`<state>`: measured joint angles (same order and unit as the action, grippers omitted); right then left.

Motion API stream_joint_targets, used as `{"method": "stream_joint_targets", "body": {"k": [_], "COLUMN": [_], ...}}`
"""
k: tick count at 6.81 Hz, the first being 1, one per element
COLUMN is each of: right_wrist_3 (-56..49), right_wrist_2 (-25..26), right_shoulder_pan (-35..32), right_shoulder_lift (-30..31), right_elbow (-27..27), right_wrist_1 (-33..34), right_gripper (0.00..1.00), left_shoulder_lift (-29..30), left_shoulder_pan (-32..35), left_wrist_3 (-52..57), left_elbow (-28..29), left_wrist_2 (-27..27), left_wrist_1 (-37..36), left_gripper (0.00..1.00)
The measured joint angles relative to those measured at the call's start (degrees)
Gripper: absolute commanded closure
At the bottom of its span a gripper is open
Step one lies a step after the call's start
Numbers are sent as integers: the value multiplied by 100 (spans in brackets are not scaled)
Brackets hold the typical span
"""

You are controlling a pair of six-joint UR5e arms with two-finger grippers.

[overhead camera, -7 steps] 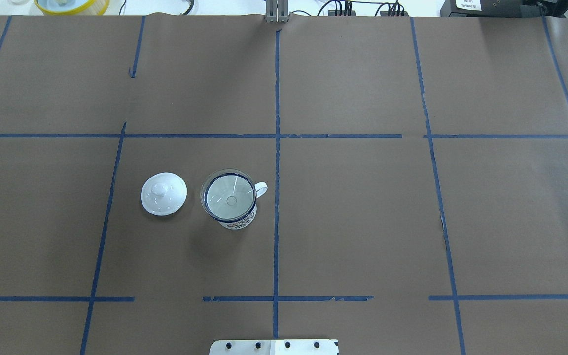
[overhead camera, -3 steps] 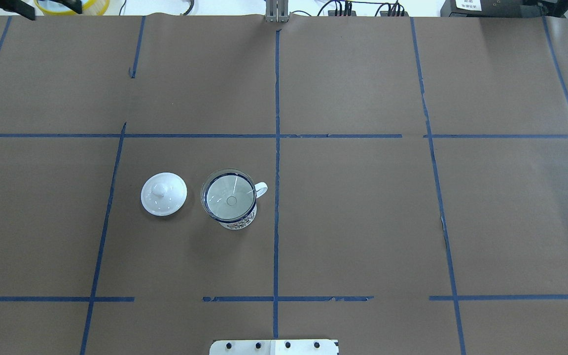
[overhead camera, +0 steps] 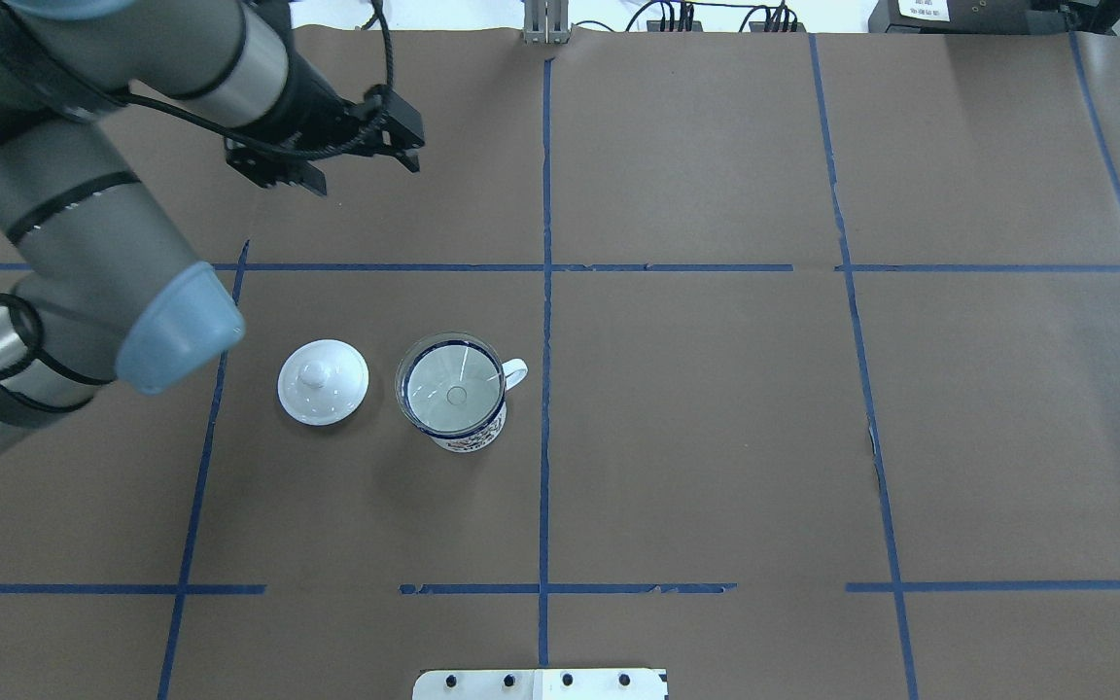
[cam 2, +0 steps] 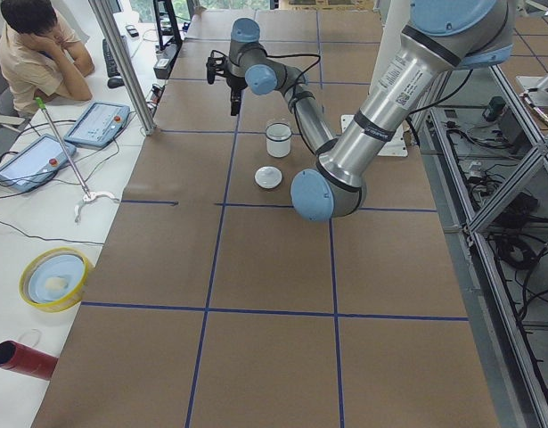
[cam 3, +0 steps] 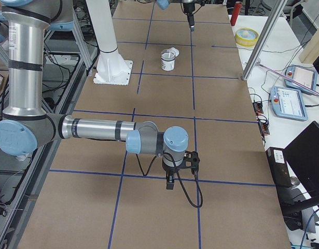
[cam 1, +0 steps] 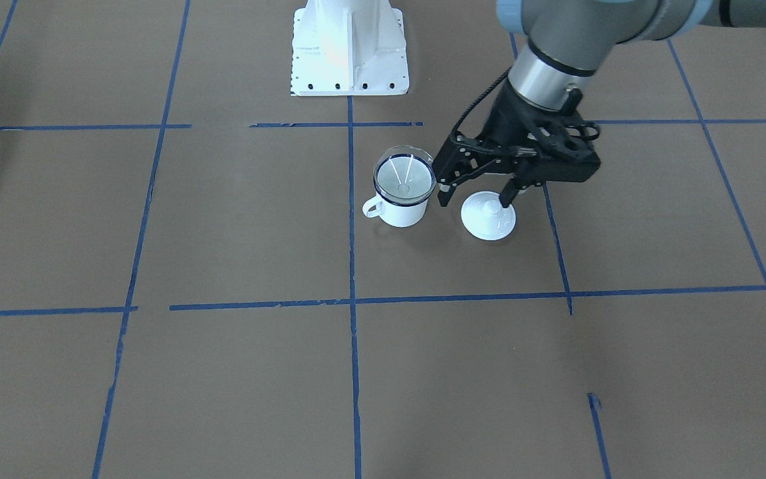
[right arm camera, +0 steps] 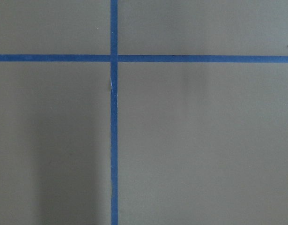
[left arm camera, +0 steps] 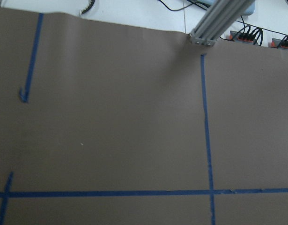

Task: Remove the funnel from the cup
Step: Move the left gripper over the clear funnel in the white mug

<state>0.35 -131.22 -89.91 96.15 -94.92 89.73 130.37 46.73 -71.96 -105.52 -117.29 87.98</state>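
The clear funnel (overhead camera: 453, 389) sits mouth up in the white cup (overhead camera: 470, 436), whose handle points to the view's right. Both also show in the front view, funnel (cam 1: 404, 176) in cup (cam 1: 401, 211). My left gripper (overhead camera: 366, 177) is open and empty, held high over the table beyond the cup. In the front view it (cam 1: 475, 199) hangs beside the cup, over the lid, touching nothing. My right gripper (cam 3: 170, 181) shows only in the exterior right view, well above the table far from the cup. It is open.
A white knobbed lid (overhead camera: 323, 381) lies on the paper to the left of the cup. The robot base plate (overhead camera: 541, 683) is at the near edge. A yellow bowl (cam 2: 55, 278), tablets and a seated operator (cam 2: 37, 49) are beyond the table's far side.
My left arm has swung into the overhead view from the upper left, and its gripper now hangs beyond the cup. Cup, funnel and lid have not moved.
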Motion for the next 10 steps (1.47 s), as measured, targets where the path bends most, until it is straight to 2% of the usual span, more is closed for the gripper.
{"method": "stream_joint_targets", "body": {"k": [2,3,5,7,8,10], "right_wrist_3": [0,0,0,0,0,0], "right_wrist_2": [0,0,0,0,0,0], "right_shoulder_pan": [0,0,0,0,0,0], "right_shoulder_lift": [0,0,0,0,0,0], "right_elbow": [0,0,0,0,0,0], "right_wrist_1": [0,0,0,0,0,0], "right_gripper": [0,0,0,0,0,0], "left_shoulder_lift": [851,1032,1043,812,714,674], "left_shoulder_pan": [-610,-959,-1440,-1560,-1573,-1585], "left_wrist_3": [-633,-938,-1116,-1065,-1014,-930], "left_elbow": [544,807,1010,1022,1008,1002], "left_wrist_2": [203,578,1049,1103,1104,1055], "left_wrist_1": [-1112,-1264,-1230,-957,-866,-815], "left_gripper": [0,0,0,17,23,25]}}
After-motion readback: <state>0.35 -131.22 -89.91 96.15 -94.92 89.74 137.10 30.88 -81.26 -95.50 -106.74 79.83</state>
